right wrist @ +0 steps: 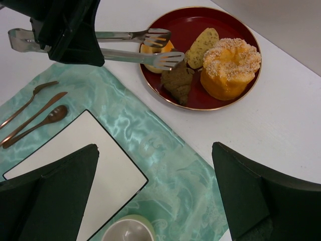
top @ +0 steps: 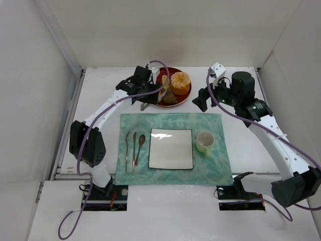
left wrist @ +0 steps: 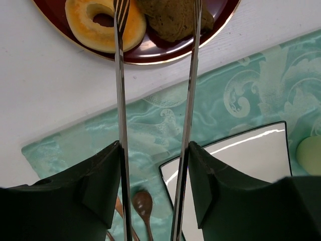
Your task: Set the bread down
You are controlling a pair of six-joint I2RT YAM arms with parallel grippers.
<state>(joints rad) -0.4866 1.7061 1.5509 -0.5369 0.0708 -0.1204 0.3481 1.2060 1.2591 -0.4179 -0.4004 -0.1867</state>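
The bread (left wrist: pixel 83 27), a golden ring, lies at the left side of the red plate (left wrist: pixel 150 50). It also shows in the right wrist view (right wrist: pixel 148 48). My left gripper (left wrist: pixel 154 150) is shut on metal tongs (left wrist: pixel 189 75) and hovers at the plate's left edge (top: pixel 138 85). The tongs' tips stand apart, one over the bread, the other over a dark brown slice (left wrist: pixel 170 17). I cannot tell whether they touch the bread. My right gripper (right wrist: pixel 155 165) is open and empty, above the table just beyond the placemat's far edge.
A large orange-coloured bun (right wrist: pixel 229 68) and a pale slice (right wrist: pixel 203 45) share the red plate. On the green placemat (top: pixel 215 168) lie a white square plate (top: pixel 170 149), a cup (top: pixel 204 141) and brown cutlery (top: pixel 134 148). White walls enclose the table.
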